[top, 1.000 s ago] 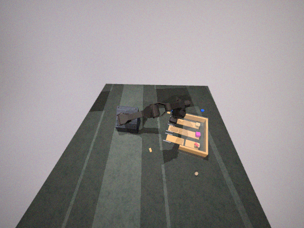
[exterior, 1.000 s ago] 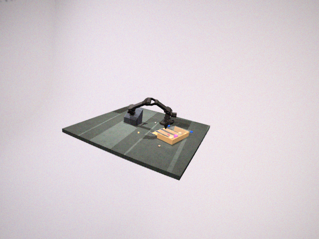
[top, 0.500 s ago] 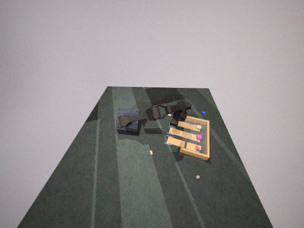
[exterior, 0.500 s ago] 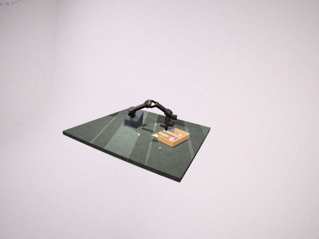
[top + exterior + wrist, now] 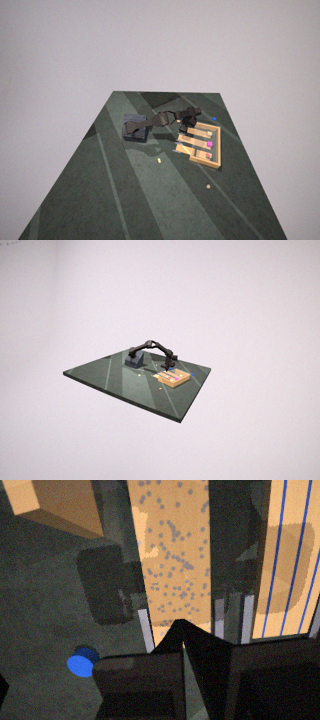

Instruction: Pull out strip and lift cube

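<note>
A wooden tray (image 5: 219, 144) (image 5: 172, 383) holds three tan strips side by side, their grey end bars sticking out of its open side. The far strip (image 5: 196, 132) is dotted in the wrist view (image 5: 175, 555) and carries a tan cube (image 5: 209, 133). The middle strip (image 5: 191, 140) (image 5: 287, 555) has blue lines and carries a magenta cube (image 5: 209, 143). The near strip (image 5: 182, 148) looks split by a gap and carries a red cube (image 5: 208, 155). My gripper (image 5: 182, 130) (image 5: 166, 368) (image 5: 179, 623) is shut, tips down at the dotted strip's near end between its grey bars. I cannot read any label.
A blue disc (image 5: 214, 118) (image 5: 192, 374) (image 5: 82, 662) lies on the table beyond the tray's far corner. A small yellow piece (image 5: 159, 160) and a tan ball (image 5: 208, 186) lie nearer the camera. The arm's base block (image 5: 134, 129) stands left of the tray.
</note>
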Motion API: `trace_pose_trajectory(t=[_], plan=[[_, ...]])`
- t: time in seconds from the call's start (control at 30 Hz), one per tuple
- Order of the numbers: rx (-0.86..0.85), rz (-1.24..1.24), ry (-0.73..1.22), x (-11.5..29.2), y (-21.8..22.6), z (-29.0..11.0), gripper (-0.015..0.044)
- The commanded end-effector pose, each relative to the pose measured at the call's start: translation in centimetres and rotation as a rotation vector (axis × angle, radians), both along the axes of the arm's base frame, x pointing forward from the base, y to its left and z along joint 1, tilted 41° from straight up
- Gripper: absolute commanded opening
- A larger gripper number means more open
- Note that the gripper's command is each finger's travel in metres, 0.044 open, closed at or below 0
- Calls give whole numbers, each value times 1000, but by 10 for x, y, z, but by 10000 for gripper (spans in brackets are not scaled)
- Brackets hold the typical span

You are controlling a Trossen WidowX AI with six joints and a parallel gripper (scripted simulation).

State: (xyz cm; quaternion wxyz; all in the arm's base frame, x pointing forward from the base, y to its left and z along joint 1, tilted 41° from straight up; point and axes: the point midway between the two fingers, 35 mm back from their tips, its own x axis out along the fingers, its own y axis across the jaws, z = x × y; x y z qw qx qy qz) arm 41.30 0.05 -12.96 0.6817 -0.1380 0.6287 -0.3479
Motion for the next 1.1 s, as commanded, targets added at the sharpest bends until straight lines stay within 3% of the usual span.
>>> trace_pose_trajectory(t=[0.0, 1.07], plan=[[-3, 2, 6, -1, -3, -2, 0], [-3, 2, 6, -9, -1, -6, 0]])
